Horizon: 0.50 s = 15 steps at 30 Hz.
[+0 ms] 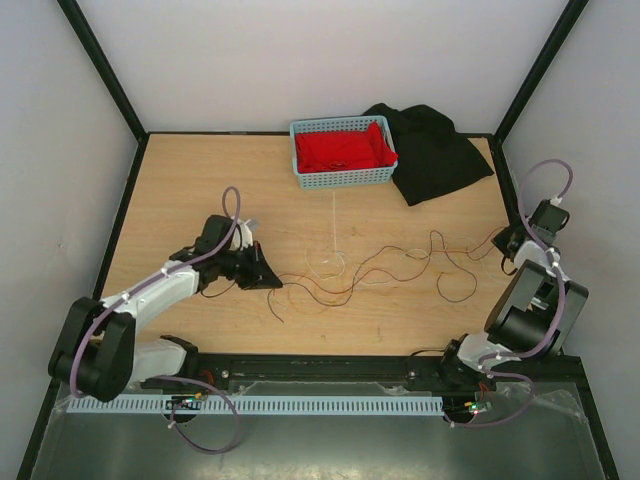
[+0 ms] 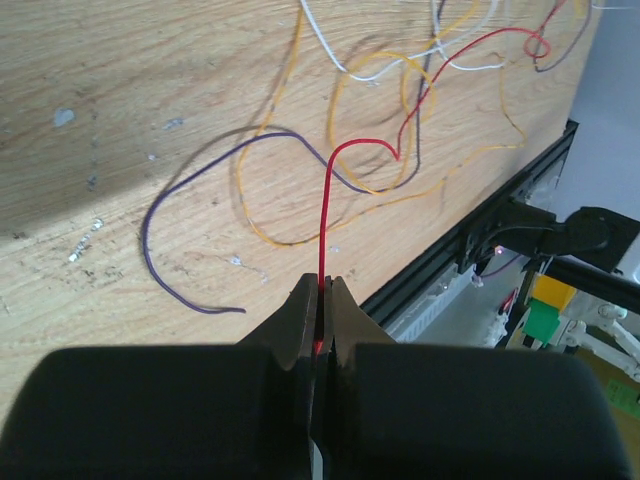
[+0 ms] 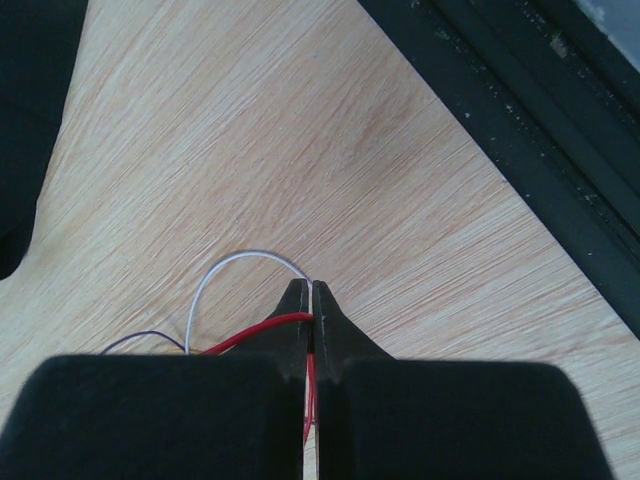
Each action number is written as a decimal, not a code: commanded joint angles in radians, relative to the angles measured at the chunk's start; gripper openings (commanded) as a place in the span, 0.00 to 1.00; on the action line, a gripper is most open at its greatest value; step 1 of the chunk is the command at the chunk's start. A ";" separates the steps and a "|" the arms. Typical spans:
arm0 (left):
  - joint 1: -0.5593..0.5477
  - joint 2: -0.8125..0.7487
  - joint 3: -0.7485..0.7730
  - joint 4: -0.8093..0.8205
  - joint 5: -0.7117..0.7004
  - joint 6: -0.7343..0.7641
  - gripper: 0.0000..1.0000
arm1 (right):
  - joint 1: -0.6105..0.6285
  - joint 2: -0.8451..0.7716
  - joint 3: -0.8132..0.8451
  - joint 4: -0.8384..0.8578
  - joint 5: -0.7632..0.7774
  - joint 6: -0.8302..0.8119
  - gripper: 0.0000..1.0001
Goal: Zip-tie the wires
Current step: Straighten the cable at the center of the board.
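Wires (image 1: 390, 262) sprawl across mid-table overhead, the zip tie (image 1: 332, 215) lying untouched at their twelve o'clock. Left wrist: left gripper (image 2: 320, 286), jaws closed, pinches a red strand (image 2: 323, 220). Right wrist: right gripper (image 3: 312, 292) likewise clamps a red length (image 3: 262, 327). Gathering appears under way; bunching the strands looks next.

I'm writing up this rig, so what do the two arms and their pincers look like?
The left arm and right arm are white with bulky black joints, each with a looping lilac cable. The left pincer and right pincer are matte black, with fingers tapering to wedge tips.
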 commanded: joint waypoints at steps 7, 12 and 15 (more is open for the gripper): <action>-0.029 0.078 -0.025 0.097 -0.072 0.032 0.09 | -0.007 0.041 -0.029 -0.001 -0.043 -0.007 0.32; -0.029 0.058 -0.053 0.087 -0.130 0.031 0.24 | -0.007 0.016 -0.038 -0.015 -0.064 -0.004 0.54; -0.026 0.046 -0.047 0.068 -0.152 0.036 0.29 | -0.007 -0.018 -0.042 -0.025 -0.066 -0.001 0.72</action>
